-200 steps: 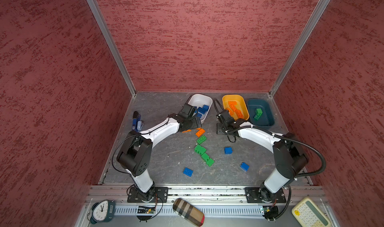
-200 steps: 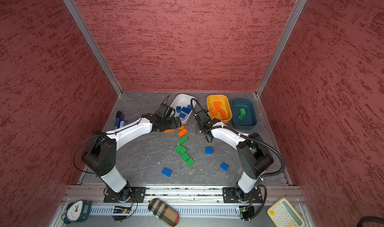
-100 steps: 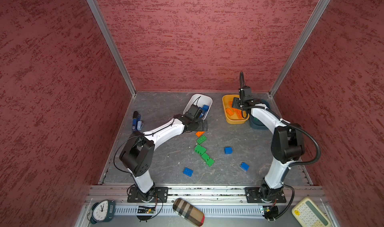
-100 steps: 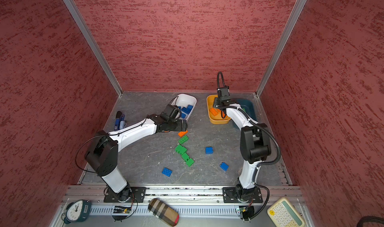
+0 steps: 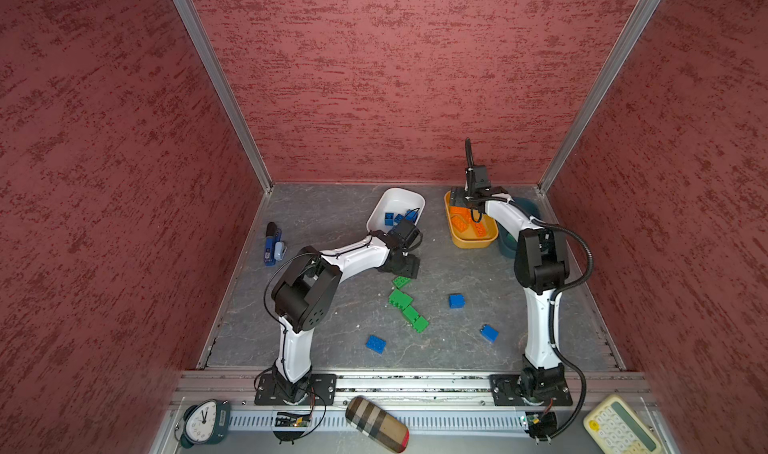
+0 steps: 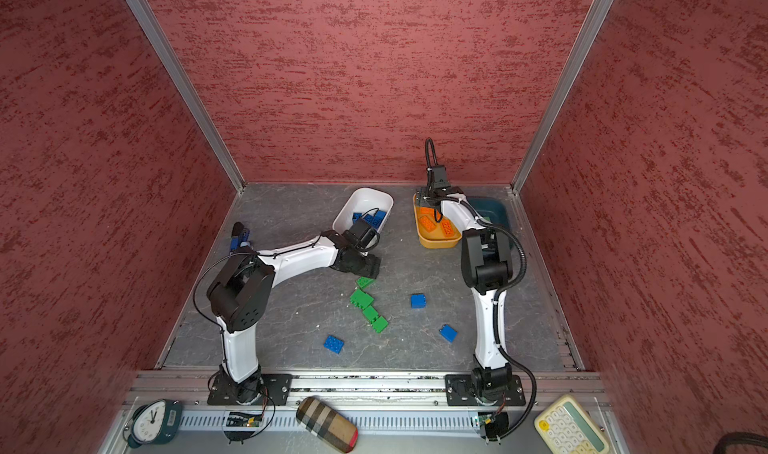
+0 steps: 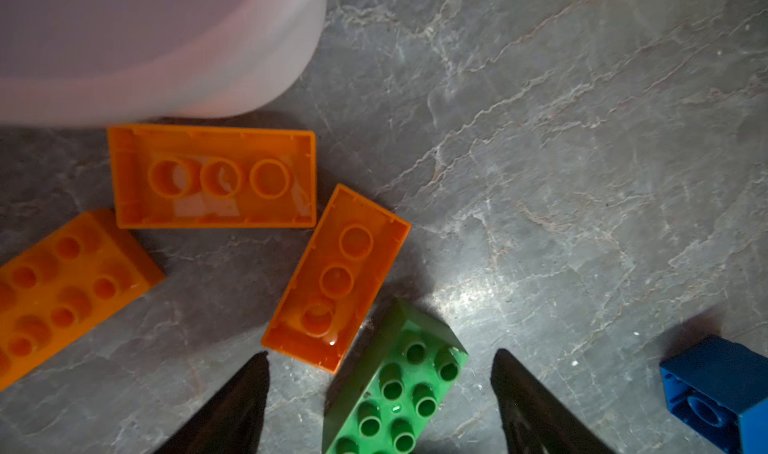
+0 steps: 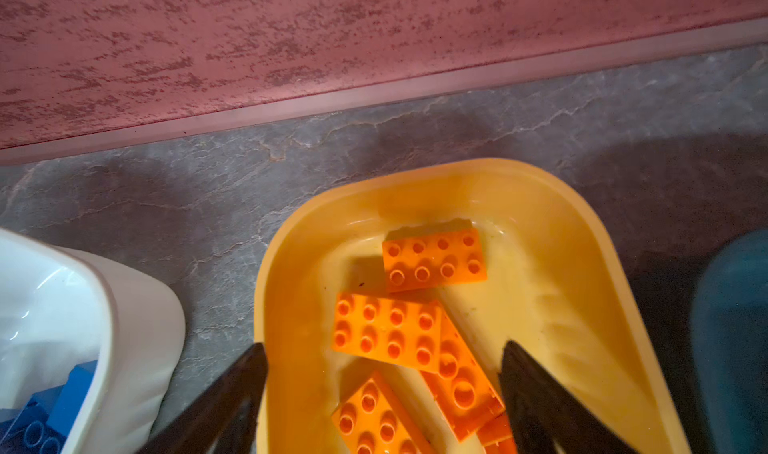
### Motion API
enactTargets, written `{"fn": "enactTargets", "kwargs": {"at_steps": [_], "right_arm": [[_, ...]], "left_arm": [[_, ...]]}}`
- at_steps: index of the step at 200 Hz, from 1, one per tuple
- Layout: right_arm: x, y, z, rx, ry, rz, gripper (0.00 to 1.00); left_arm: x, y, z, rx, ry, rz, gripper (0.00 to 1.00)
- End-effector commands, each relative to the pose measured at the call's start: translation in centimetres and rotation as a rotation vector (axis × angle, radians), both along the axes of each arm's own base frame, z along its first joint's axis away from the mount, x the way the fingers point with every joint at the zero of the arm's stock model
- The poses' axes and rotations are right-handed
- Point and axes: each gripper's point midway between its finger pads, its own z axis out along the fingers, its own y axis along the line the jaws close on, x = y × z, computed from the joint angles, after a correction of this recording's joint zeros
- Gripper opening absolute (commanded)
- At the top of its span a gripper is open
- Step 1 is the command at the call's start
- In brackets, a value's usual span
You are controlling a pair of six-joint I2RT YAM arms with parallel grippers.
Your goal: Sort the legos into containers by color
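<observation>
My left gripper (image 7: 379,358) is open low over the floor, and a green lego (image 7: 399,381) lies studs-up between its fingers without touching them. Three orange legos (image 7: 212,177) lie just beyond it, by the white container (image 7: 158,44). In both top views this gripper (image 5: 405,265) hides those orange ones. My right gripper (image 8: 383,347) hangs open and empty over the yellow container (image 8: 270,306), which holds several orange legos (image 8: 386,331). A few blue legos (image 5: 399,217) lie in the white container (image 5: 397,196). The teal container (image 6: 494,215) stands mostly behind the right arm.
More green legos (image 5: 400,299) and three blue ones (image 5: 456,300) (image 5: 489,333) (image 5: 375,344) are scattered on the grey floor. A blue-and-black stapler-like gadget (image 5: 272,244) lies at the left. Red walls close in the back and both sides.
My right gripper rose from the floor to the yellow container and opened. My left gripper left the white container, came forward over the loose bricks and has narrowed a little.
</observation>
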Motion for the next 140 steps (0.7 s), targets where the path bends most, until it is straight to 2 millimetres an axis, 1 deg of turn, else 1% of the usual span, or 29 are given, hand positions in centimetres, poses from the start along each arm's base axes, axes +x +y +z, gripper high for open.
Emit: {"fn": "enactTargets", "kwargs": {"at_steps": [1, 12, 32, 44, 53, 78, 106, 122, 140], "right_arm": [[-0.2, 0.6, 3.4, 0.029, -0.052, 0.032, 0.96], [-0.8, 0.6, 4.0, 0.037, -0.063, 0.030, 0.99], [-1.9, 0.4, 5.4, 0.049, -0.094, 0.028, 0.99], [-2.8, 0.4, 6.3, 0.061, -0.111, 0.034, 0.99], [-3.5, 0.4, 6.9, 0.070, -0.125, 0.036, 0.99], [-5.6, -0.4, 8.6, 0.075, -0.170, 0.010, 0.99], [-7.8, -1.8, 10.0, 0.054, -0.208, -0.048, 0.99], [-9.0, -2.7, 10.5, 0.042, -0.221, -0.088, 0.99], [-10.3, -2.8, 10.9, 0.052, -0.237, -0.073, 0.99]], "left_arm": [[-1.3, -0.1, -0.5, 0.001, 0.037, -0.053, 0.79], [-1.8, 0.1, -0.6, -0.005, 0.045, -0.067, 0.77], [-2.6, 0.5, -1.1, -0.005, 0.062, -0.076, 0.69], [-2.8, 0.8, -1.6, 0.015, 0.076, -0.062, 0.63], [-2.9, 1.0, -1.9, 0.022, 0.087, -0.057, 0.61], [-3.0, 0.9, -2.6, 0.025, 0.100, -0.050, 0.55], [-3.4, 0.4, -2.6, 0.028, 0.096, -0.074, 0.44], [-3.5, 0.3, -2.4, 0.040, 0.084, -0.090, 0.36], [-3.5, 0.3, -2.0, 0.051, 0.062, -0.100, 0.29]]}}
